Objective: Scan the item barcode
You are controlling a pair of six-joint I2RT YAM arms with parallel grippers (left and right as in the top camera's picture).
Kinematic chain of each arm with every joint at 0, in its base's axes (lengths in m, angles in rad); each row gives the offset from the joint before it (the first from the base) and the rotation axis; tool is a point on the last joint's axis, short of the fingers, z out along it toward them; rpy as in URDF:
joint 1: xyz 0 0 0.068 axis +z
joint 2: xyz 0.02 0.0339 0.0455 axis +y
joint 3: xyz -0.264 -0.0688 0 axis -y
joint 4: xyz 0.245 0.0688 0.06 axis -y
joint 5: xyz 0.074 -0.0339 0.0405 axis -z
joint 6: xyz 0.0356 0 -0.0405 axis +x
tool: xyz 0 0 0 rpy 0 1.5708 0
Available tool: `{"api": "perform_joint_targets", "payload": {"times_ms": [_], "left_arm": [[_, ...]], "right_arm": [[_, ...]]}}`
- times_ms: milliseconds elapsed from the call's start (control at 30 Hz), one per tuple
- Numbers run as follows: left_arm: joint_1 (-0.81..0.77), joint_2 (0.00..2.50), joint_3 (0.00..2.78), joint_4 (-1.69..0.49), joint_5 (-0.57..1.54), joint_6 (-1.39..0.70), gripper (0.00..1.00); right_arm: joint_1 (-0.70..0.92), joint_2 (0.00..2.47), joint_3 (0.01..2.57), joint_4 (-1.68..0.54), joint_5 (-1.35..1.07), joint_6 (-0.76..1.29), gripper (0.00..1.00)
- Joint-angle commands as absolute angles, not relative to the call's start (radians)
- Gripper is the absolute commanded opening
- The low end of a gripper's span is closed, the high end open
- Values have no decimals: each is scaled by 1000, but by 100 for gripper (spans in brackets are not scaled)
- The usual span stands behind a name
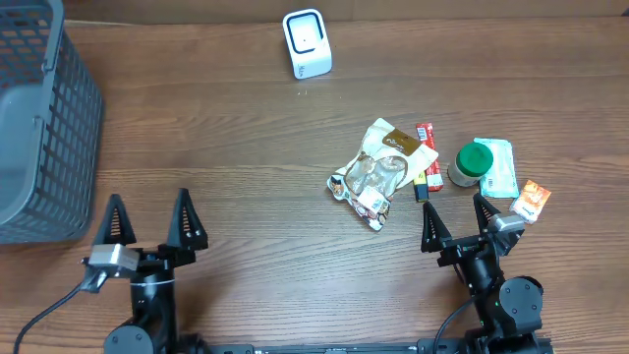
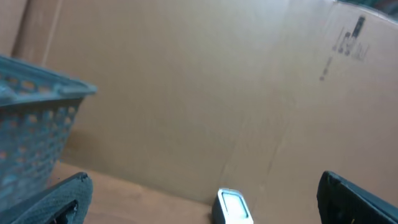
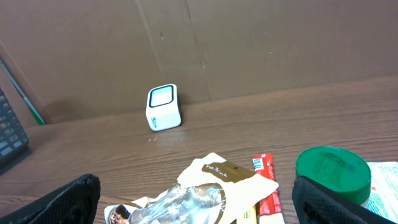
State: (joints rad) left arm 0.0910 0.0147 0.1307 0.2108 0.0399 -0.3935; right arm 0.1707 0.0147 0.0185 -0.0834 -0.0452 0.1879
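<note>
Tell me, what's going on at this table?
Two robot arms sit at a wooden table, holding nothing. The left tool and right tool both stand open near the front edge. Groceries lie just ahead of the right one: a crinkly snack bag, a red bar and a green-lidded jar. A white barcode scanner stands at the far edge, a grey basket on the left. No scanning has begun.

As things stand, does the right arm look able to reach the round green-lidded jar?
Probably yes. The right gripper is open and empty, the round green-lidded jar stands just ahead of it, and only bare wooden table lies between them.
</note>
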Motion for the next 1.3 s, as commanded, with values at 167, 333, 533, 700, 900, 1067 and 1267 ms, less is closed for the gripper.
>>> {"api": "perform_joint_targets", "payload": {"times_ms": [167, 333, 533, 700, 900, 1067, 1267], "left_arm": [[81, 4, 5, 146, 105, -399, 100], [65, 4, 5, -28, 97, -320, 100], [57, 4, 5, -71, 97, -110, 100], [57, 4, 5, -70, 95, -22, 100], [57, 4, 5, -71, 95, -22, 100], [57, 4, 5, -71, 95, -22, 100], [57, 4, 5, -71, 95, -22, 100]], "right_arm": [[167, 3, 8, -81, -39, 194, 100], [167, 3, 8, -81, -39, 194, 100], [167, 3, 8, -81, -39, 194, 100], [167, 3, 8, -81, -39, 194, 100], [167, 3, 8, -81, -39, 194, 100], [167, 3, 8, -81, -39, 194, 100], [167, 3, 8, -81, -39, 194, 100]]}}
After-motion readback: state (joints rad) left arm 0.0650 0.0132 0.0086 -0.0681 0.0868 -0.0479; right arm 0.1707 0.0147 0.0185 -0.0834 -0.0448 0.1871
